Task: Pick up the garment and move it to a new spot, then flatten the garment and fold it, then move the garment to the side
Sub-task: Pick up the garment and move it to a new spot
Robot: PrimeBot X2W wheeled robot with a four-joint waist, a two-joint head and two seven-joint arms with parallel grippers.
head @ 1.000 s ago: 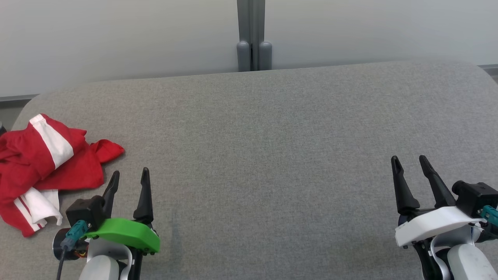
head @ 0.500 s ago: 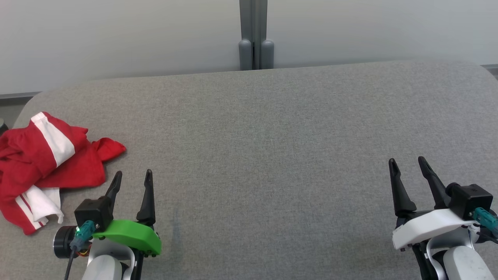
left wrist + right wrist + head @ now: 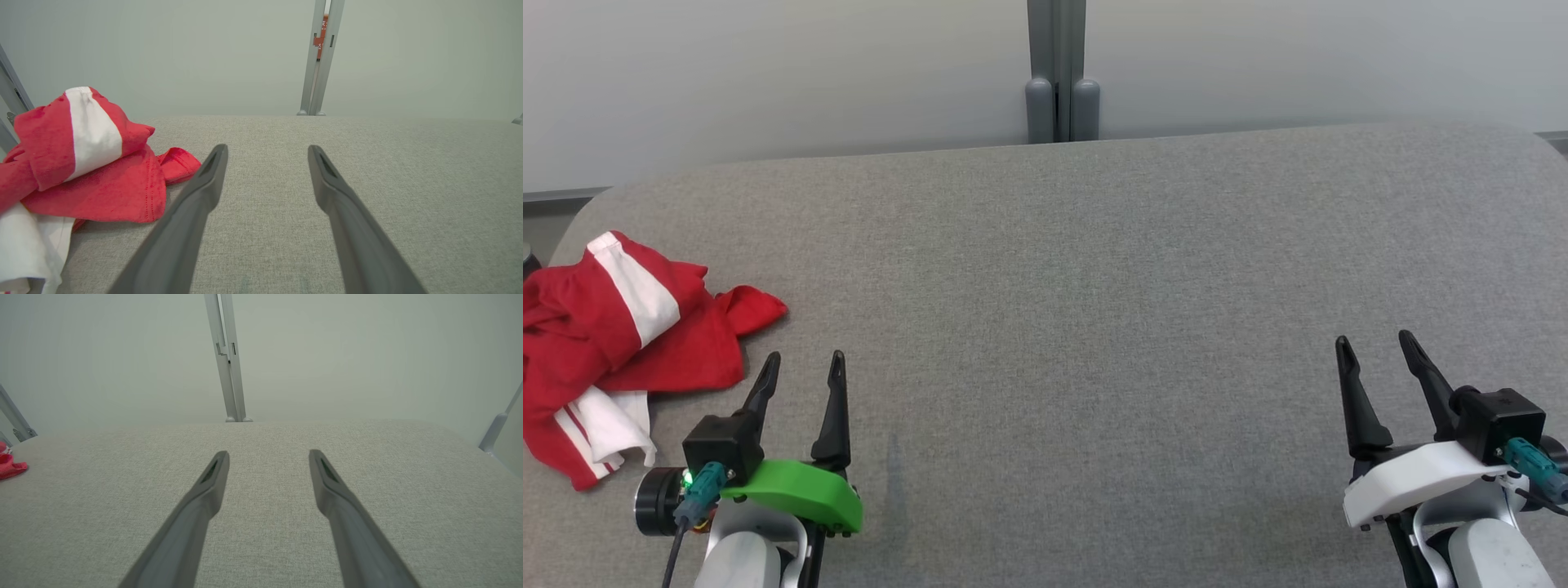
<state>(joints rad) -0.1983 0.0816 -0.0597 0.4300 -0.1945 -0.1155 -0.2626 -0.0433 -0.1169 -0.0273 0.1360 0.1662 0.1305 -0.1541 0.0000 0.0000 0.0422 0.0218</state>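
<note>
Left end effector (image 3: 805, 357) beside garment (image 3: 580, 327)

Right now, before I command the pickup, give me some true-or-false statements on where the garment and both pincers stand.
1. The garment lies crumpled at the left end of the grey padded surface. True.
2. The left pincer is shut on the garment. False: it is open and empty, just to the right of the garment.
3. The right pincer is open over bare grey surface, far from the garment. True.
4. The garment is plain blue. False: it is red with white stripes.
</note>
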